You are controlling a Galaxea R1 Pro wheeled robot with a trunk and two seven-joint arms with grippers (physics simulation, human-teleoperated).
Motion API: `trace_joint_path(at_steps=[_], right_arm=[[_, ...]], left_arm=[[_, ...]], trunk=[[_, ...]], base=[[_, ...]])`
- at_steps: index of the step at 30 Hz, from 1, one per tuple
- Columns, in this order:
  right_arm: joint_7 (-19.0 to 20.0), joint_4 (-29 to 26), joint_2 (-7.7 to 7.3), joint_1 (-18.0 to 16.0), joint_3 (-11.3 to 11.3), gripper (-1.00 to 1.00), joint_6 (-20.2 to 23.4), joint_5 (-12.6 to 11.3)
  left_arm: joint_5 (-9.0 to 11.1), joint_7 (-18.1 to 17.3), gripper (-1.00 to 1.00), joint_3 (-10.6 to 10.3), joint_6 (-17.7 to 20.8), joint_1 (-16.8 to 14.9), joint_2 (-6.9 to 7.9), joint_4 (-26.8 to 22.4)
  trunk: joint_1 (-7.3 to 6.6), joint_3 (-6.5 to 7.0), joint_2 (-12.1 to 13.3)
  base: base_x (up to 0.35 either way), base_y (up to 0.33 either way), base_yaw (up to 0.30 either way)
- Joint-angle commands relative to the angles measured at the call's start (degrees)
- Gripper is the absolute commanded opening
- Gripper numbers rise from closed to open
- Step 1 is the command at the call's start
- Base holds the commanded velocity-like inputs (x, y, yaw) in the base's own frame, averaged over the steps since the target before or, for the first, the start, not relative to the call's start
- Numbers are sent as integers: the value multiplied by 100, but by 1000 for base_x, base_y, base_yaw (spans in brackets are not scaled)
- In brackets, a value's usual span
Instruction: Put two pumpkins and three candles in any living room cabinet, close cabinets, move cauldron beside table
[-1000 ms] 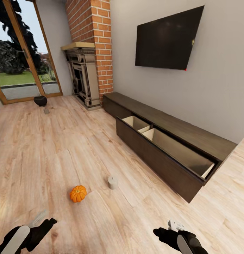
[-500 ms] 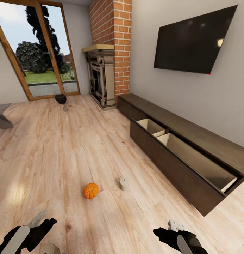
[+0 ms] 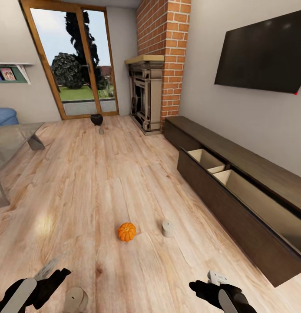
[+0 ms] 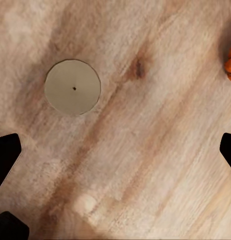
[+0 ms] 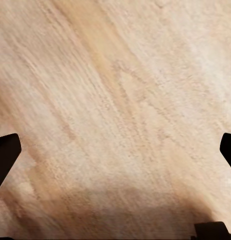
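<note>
One orange pumpkin [image 3: 127, 231] lies on the wooden floor, with an off-white candle [image 3: 168, 228] just to its right. Another candle [image 3: 75, 300] stands close by my left gripper [image 3: 51, 274], which is open; the left wrist view looks down on that candle's top [image 4: 72, 87] and on the pumpkin's edge [image 4: 230, 62]. My right gripper [image 3: 206, 281] hangs open over bare floor. The dark cabinet [image 3: 237, 152] runs along the right wall with a beige-lined drawer [image 3: 211, 161] pulled out. Far back, the black cauldron [image 3: 96, 118] sits by the glass door with a small candle [image 3: 101, 130] in front. The glossy table [image 3: 11, 139] is at the left.
A fireplace [image 3: 146, 98] with a brick chimney stands beyond the cabinet, and a TV [image 3: 263, 56] hangs above the cabinet. A blue sofa [image 3: 2, 116] sits behind the table. Open floor stretches from me to the glass door [image 3: 76, 65].
The view has swung to the left, so everything has shifted right in the picture. The table, sofa and the candle by my left gripper have come into view. Both arms keep their pose.
</note>
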Motion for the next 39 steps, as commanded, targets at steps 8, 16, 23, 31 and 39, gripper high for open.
trace_joint_path(at_steps=[8, 16, 23, 31, 39], right_arm=[[-57, -11, -7, 0, 23, 100, 14, -60], [-54, -11, -7, -2, 23, 100, 14, -60], [-42, -11, -7, -2, 23, 100, 14, -65], [-22, -11, -8, 0, 23, 100, 6, -69], [-22, -11, -8, -1, 23, 100, 6, -69]], left_arm=[[52, 51, 100, 5, 15, -1, -1, -9], [51, 51, 100, 5, 15, 2, -1, -9], [51, 44, 100, 5, 16, 3, 0, -9], [51, 42, 100, 5, 15, 4, -1, -9], [56, 42, 100, 5, 15, 4, -1, -9]], trunk=[[0, -5, -2], [0, -5, -2], [0, -5, -2], [0, -5, -2], [0, -5, -2]], base=[[105, 46, 284], [84, 30, 290], [263, 31, 290], [292, -4, 291], [55, -13, 276]])
